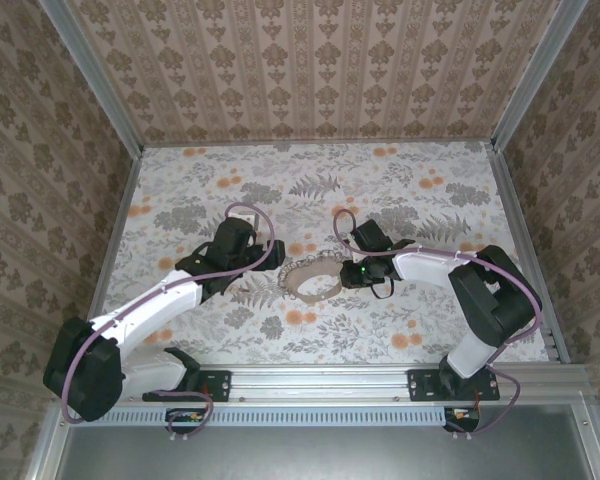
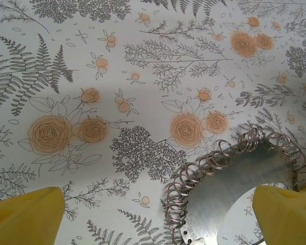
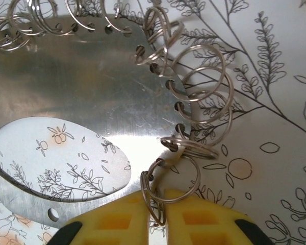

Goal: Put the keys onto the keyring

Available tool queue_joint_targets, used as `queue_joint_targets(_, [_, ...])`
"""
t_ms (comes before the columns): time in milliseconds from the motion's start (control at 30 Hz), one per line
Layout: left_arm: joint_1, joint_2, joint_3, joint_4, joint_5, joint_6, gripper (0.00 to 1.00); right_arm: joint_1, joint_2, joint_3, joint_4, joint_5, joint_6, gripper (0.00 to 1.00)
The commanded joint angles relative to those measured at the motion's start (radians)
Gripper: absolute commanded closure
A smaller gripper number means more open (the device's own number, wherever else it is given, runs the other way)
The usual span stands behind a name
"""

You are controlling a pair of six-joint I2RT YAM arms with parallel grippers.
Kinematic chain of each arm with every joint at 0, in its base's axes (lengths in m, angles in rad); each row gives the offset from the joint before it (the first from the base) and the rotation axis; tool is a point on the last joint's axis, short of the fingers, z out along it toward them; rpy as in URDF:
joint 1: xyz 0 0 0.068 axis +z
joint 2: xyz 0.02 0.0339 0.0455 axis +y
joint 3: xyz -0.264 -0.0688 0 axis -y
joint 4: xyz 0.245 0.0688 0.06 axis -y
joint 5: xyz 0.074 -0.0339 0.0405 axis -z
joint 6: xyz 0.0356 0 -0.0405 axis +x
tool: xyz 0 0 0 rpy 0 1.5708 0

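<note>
Jutting from right end effector (image 3: 156, 205) is the keyring (image 3: 86, 87).

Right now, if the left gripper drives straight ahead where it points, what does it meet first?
Likely the split rings edging the metal plate, between the left gripper's open fingers; table right behind. Depth unclear.

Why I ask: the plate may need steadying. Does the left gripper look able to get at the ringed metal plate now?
Probably yes: the left gripper is open with the plate partly between its fingers, nothing in the way. The right gripper pinches a ring on the opposite side.
</note>
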Motion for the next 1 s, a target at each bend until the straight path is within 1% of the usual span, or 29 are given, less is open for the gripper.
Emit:
queue_joint_targets(0, [-0.006, 0.012, 0.001, 0.015, -0.006, -0.013, 0.04, 0.008, 0.009, 0.025, -0.03, 0.012, -0.015, 0.86])
queue_joint_targets(100, [-0.006, 0.014, 0.002, 0.017, -0.004, -0.012, 0.04, 0.007, 0.007, 0.028, -0.034, 0.014, -0.021, 0.89])
queue_joint_targets(200, [-0.006, 0.014, 0.002, 0.018, -0.001, -0.01, 0.04, 0.008, 0.007, 0.033, -0.036, 0.014, -0.026, 0.89])
queue_joint_targets(233, [-0.005, 0.014, 0.002, 0.018, -0.001, -0.01, 0.04, 0.007, 0.008, 0.033, -0.038, 0.017, -0.028, 0.85])
queue_joint_targets(267, [-0.006, 0.014, 0.001, 0.018, 0.0, -0.01, 0.04, 0.007, 0.009, 0.034, -0.039, 0.023, -0.027, 0.78])
queue_joint_targets(300, [-0.005, 0.014, 0.001, 0.018, 0.001, -0.01, 0.04, 0.007, 0.008, 0.036, -0.04, 0.027, -0.029, 0.75])
queue_joint_targets(333, [-0.006, 0.015, 0.002, 0.018, 0.002, -0.012, 0.04, 0.008, 0.01, 0.037, -0.042, 0.033, -0.03, 0.74])
queue_joint_targets(733, [-0.006, 0.008, -0.003, 0.023, 0.002, -0.015, 0.04, 0.006, 0.025, 0.07, -0.055, 0.052, -0.047, 0.74])
queue_joint_targets(967, [-0.005, 0.007, -0.003, 0.024, 0.006, -0.012, 0.04, 0.006, 0.042, 0.073, -0.053, 0.05, -0.047, 0.76])
